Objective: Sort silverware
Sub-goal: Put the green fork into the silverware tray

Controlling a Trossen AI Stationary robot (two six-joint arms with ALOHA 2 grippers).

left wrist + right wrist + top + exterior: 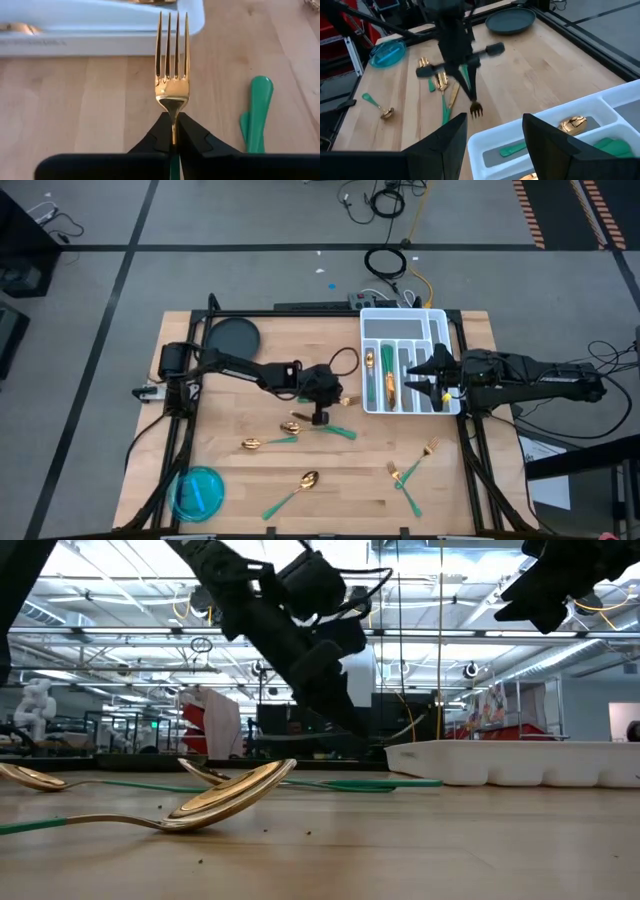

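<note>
Left wrist view: left fingers (172, 137) clamped on fork (172, 75); right wrist view: right fingers (492, 145) part open

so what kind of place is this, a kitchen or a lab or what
Most likely a robotics lab or workshop, not a kitchen: the wooden table sits on grey carpet with cables across it, and open ceiling trusses show behind.

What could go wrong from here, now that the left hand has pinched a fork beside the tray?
The left hand grips the fork only at its thin neck, so it might pivot or slip in transit. The white tray wall stands close ahead of the tines, which could catch on it. The right hand, open over the tray, could get in the way.
</note>
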